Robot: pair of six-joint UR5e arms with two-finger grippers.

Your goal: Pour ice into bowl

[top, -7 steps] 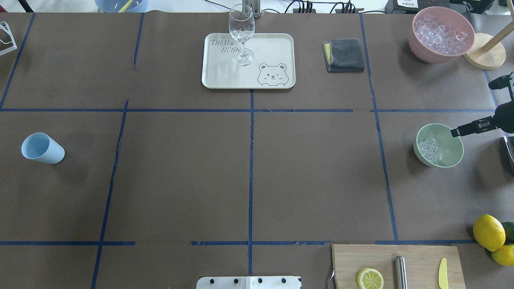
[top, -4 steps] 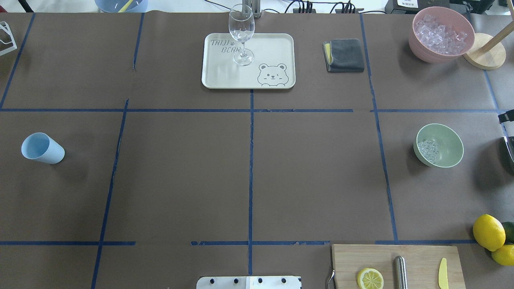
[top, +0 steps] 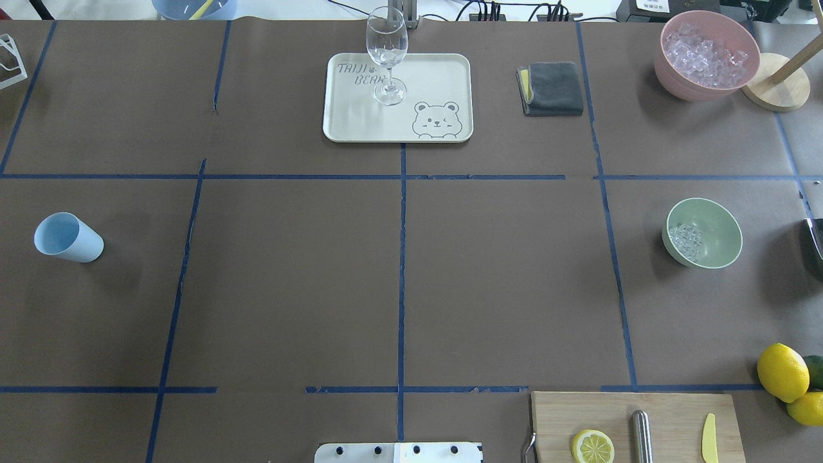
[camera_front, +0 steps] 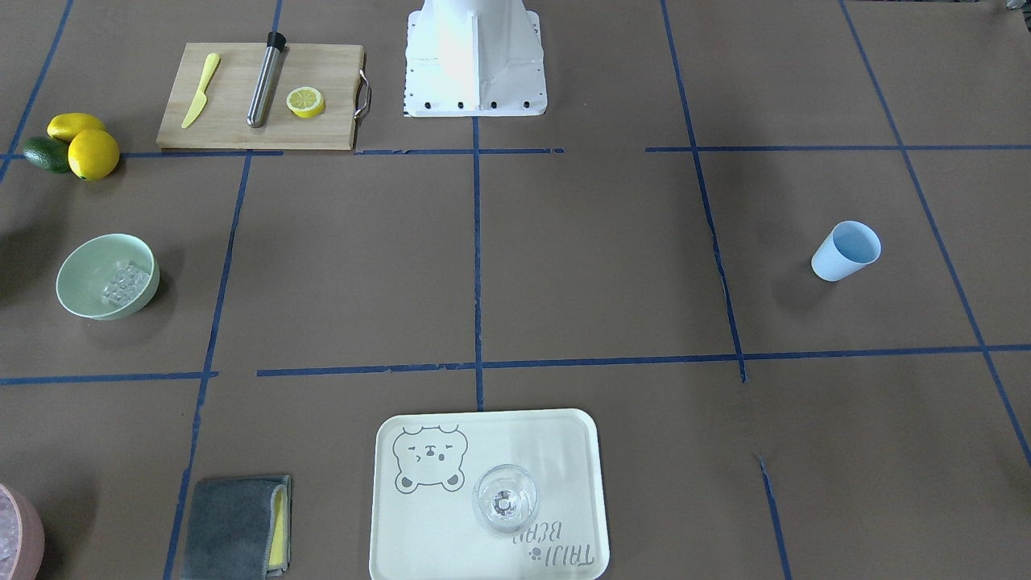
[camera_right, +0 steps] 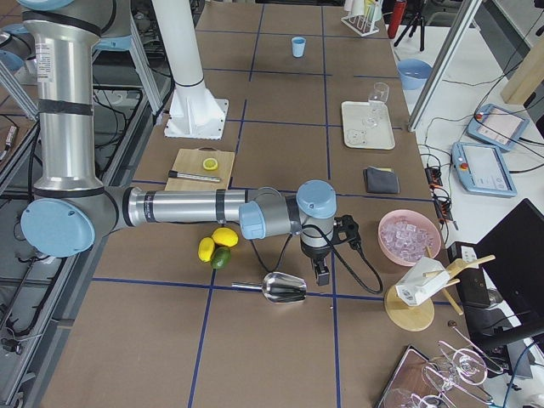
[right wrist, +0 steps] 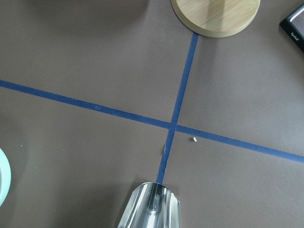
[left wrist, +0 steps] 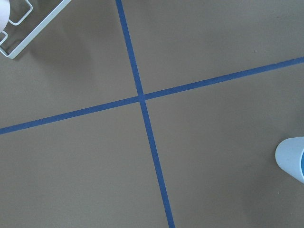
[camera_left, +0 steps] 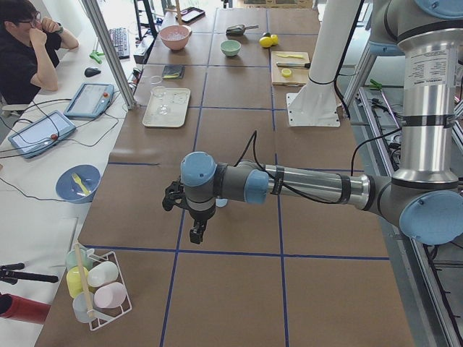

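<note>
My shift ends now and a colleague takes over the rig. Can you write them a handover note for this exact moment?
The left pincer hangs near the light blue cup; whether it is open or shut cannot be told.
The right pincer hangs by the metal scoop; its state is equally unclear.
The ice lies in the bowl. The cup stands upright and looks empty.
Done: the pour, it seems.
Left: probably nothing beyond parking the arms.

Brown-papered table [top: 289,289], blue tape grid [top: 402,257]. Directly on it: mint-green bowl [top: 719,233], light blue cup [top: 67,237], cream tray [top: 360,122], folded grey cloth [top: 553,88], pink bowl [top: 675,87], wooden cutting board [top: 559,411], lemons [top: 782,372], metal scoop [camera_right: 285,287].
</note>
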